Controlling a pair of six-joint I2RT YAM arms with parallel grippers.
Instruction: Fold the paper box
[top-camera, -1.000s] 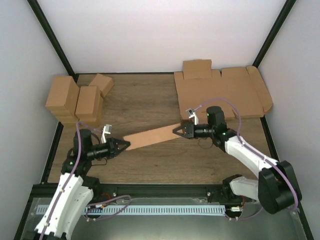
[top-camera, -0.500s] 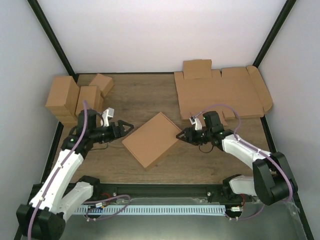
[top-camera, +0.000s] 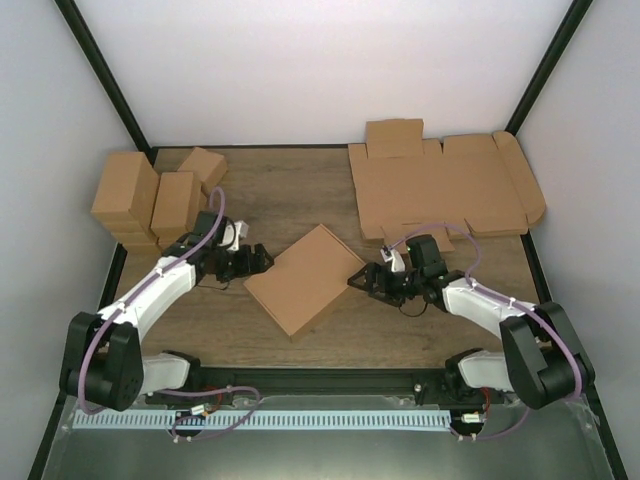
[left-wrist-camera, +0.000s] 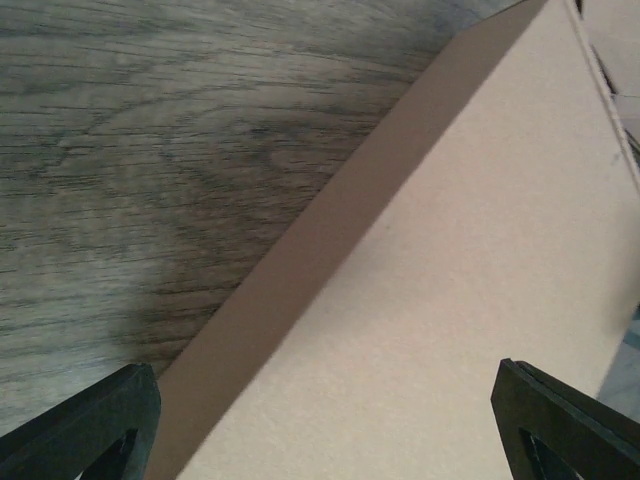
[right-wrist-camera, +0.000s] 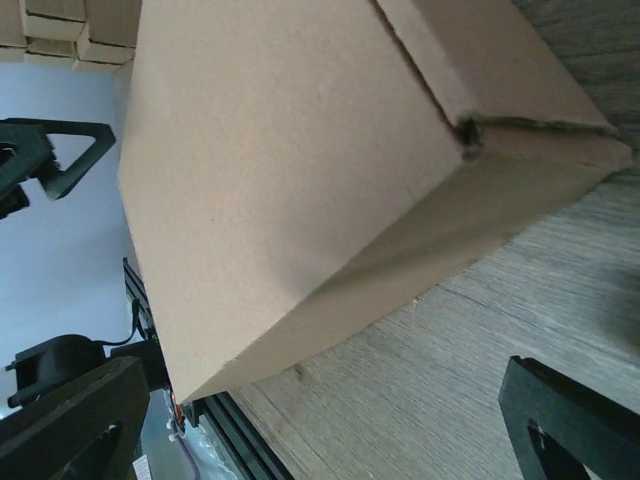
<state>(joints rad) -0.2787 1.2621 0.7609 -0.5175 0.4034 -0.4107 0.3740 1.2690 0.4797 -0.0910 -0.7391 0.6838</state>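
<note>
The paper box (top-camera: 305, 278) is a shallow, closed brown carton lying flat on the wooden table, turned diagonally. My left gripper (top-camera: 262, 258) is open just off its left corner, touching nothing. My right gripper (top-camera: 358, 280) is open beside its right corner, also holding nothing. In the left wrist view the box's top face (left-wrist-camera: 470, 270) and shaded side wall fill the right and lower part of the frame, with both fingertips (left-wrist-camera: 90, 425) wide apart at the bottom corners. The right wrist view shows the box (right-wrist-camera: 290, 170) resting on the table, its end flap seam visible, between spread fingertips (right-wrist-camera: 570, 415).
Several smaller brown cartons (top-camera: 150, 200) are stacked at the back left. A wide flat cardboard sheet (top-camera: 440, 185) with rounded end flaps lies at the back right. White walls enclose the table, and a black frame rail (top-camera: 320, 378) runs along the near edge.
A second ago both grippers were shut on the box, held on edge between them. Both have opened, the box now lies flat, and the left arm has shifted farther back.
</note>
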